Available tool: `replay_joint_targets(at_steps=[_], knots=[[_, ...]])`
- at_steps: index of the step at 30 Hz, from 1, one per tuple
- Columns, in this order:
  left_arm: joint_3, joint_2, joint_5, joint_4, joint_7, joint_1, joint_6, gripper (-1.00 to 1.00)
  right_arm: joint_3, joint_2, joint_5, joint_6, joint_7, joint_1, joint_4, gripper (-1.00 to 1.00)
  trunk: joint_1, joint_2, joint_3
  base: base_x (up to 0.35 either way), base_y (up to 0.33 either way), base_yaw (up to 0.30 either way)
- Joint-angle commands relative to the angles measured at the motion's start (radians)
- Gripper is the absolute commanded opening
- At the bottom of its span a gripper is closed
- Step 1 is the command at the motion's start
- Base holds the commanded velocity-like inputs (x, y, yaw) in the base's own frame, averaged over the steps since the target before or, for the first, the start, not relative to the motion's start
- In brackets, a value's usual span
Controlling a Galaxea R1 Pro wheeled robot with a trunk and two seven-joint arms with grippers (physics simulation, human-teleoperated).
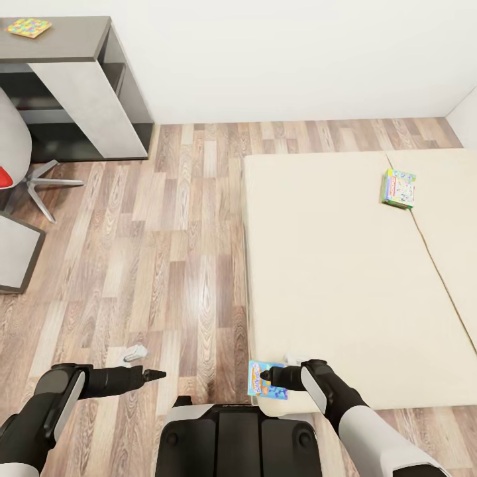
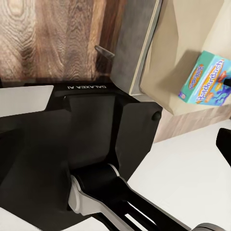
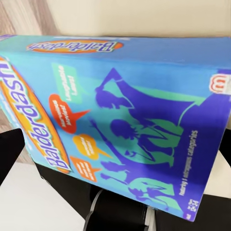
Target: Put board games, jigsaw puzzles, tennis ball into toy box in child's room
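**Blue game box at the bed's near corner, second box far up the mattress**

The bed [image 1: 344, 278] is the landmark: a plain beige mattress, smooth and matte, split by a seam towards its far right side. At its near left corner sits the Balderdash box [image 1: 266, 379], a flat rectangular carton with a glossy blue and turquoise cover, purple lettering on an orange oval and purple figure silhouettes. The right tool [image 1: 270, 377] is at this box, its black fingers on either side of it in the right wrist view; whether they press the carton I cannot tell. Far up the bed, beside the seam, lies the second board game [image 1: 399, 188], a small flat box printed in green, yellow and pale blue.

Left of the bed runs the wood-plank floor [image 1: 172, 252], brown and grey with visible grain. The left tool [image 1: 156, 375] hovers over it, its dark pointed fingers wide apart, holding nothing. Well beyond the bed's left side stands the bench [image 1: 59, 40], a grey top on a dark frame; on it rests a jigsaw puzzle [image 1: 29, 27], a thin board of bright interlocking pieces.
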Motion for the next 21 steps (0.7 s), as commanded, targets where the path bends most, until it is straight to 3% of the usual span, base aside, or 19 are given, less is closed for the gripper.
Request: replay_joint_targets(at_steps=[1, 21], knots=[[0.001, 0.000, 0.001, 0.000, -0.003, 0.000, 0.008, 1.00, 0.003, 0.000, -0.003, 0.004, 0.000, 0.000, 0.000, 1.00, 0.001, -0.002, -0.001, 0.000, 0.000, 0.000], [0.001, 0.000, 0.001, 0.000, -0.003, 0.000, 0.008, 1.00, 0.003, -0.001, -0.003, 0.004, 0.000, 0.000, 0.001, 1.00, 0.001, -0.002, -0.001, 0.000, 0.016, 0.000]])
